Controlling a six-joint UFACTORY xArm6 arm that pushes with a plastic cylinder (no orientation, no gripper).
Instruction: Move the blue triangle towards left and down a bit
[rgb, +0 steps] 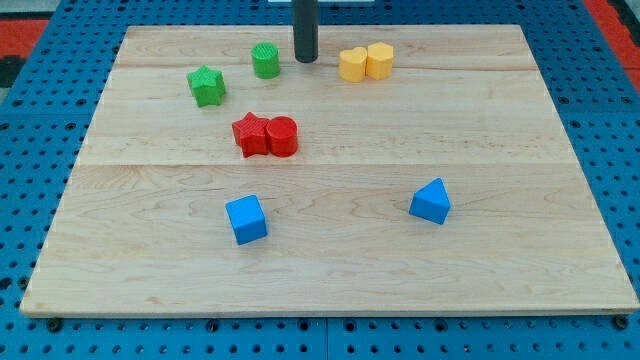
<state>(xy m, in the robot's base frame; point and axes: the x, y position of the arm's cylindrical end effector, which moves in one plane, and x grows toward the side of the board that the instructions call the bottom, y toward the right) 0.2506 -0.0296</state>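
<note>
The blue triangle (431, 201) lies on the wooden board (330, 260) at the view's lower right. My tip (305, 59) is the end of a dark rod near the view's top centre, between the green cylinder (265, 61) and the yellow blocks (366, 62). The tip is far from the blue triangle, up and to the left of it.
A blue cube (246, 219) lies at the lower left of centre. A red star (250, 134) touches a red cylinder (283, 136) in the middle. A green star (207, 86) lies at the upper left. Blue pegboard (610, 150) surrounds the board.
</note>
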